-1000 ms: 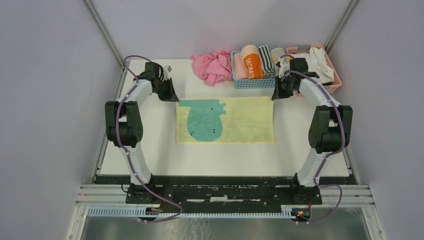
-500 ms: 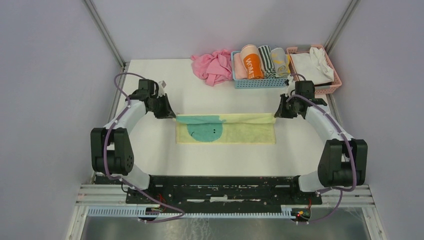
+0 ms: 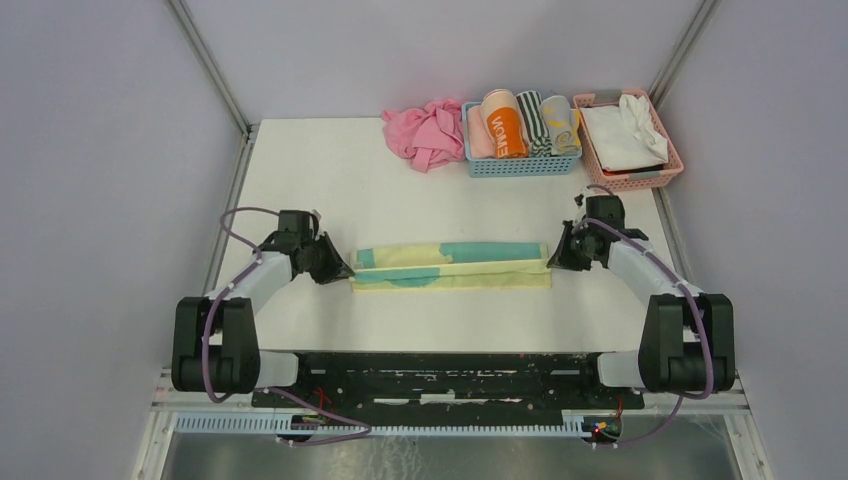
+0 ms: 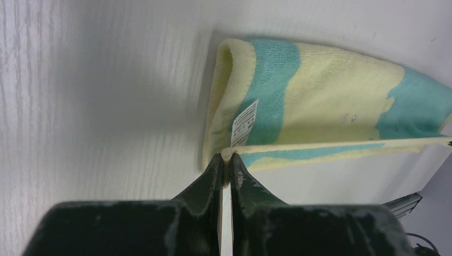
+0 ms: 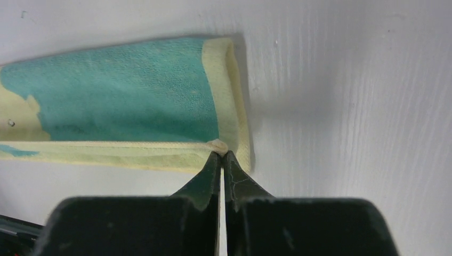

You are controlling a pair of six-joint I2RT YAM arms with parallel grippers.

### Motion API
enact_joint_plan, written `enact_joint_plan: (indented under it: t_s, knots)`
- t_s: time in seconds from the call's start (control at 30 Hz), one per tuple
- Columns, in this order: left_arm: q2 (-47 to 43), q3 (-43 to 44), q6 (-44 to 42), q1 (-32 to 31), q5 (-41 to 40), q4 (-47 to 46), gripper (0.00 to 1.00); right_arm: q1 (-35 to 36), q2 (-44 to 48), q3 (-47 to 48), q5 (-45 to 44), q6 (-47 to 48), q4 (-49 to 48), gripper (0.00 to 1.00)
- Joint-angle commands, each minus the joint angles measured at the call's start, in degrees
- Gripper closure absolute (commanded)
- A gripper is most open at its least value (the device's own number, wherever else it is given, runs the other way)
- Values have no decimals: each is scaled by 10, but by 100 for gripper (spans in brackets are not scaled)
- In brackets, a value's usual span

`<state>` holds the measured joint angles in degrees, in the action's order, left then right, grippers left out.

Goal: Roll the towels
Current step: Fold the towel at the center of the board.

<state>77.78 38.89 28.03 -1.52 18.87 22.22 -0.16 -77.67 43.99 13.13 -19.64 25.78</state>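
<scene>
Low in the overhead view, just above the arm bases, the yellow towel (image 3: 450,265) lies across the middle of the table (image 3: 300,180) as a long strip, doubled over along its length, with the teal figure showing in patches.

The left gripper (image 3: 343,271) is pinched tight on the corner at the strip's left end. Its wrist view shows the dark fingertips (image 4: 216,166) closed on the hem, with the white label just above. The right gripper (image 3: 553,262) is clamped the same way on the right-end corner, its fingertips (image 5: 213,162) meeting on the hem.

This looks like the lengthwise fold that comes before rolling. To do it well, I'd keep the held edge taut between the two arms so the middle doesn't sag. Both corners should go down level on the bottom layer's near edge, since the top layer seems to sit slightly short of it. Letting go together would stop the fold skewing.

Further up the frame, a crumpled pink cloth (image 3: 425,132) sits beside a blue basket (image 3: 510,167) holding a grey roll with yellow marks (image 3: 562,120). A pink basket (image 3: 640,180) stands at upper right.
</scene>
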Motion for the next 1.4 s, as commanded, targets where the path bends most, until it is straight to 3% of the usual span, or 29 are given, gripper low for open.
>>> enact_joint_plan:
  t_s: [0.0, 0.47, 0.67, 0.9, 1.07, 1.37]
  knots:
    - [-37, -41, 75, 0, -41, -80, 97, -8, 16, -30, -35, -34, -43, 94]
    - [-92, -65, 99, -1, -79, -82, 97, -8, 71, -36, -32, -53, -12, 93]
    - [-99, -89, 108, -1, -73, -82, 92, -8, 73, -53, -40, -58, 2, 86]
    - [-141, -122, 130, -4, -61, -76, 75, -7, 80, -66, -14, -71, 15, 70]
    - [-220, -124, 139, -4, -59, -25, 50, -7, 125, -65, 12, -62, 29, 65]
    - [-325, -96, 140, -5, -83, 45, 37, 16, 124, -79, 22, -71, 30, 58]
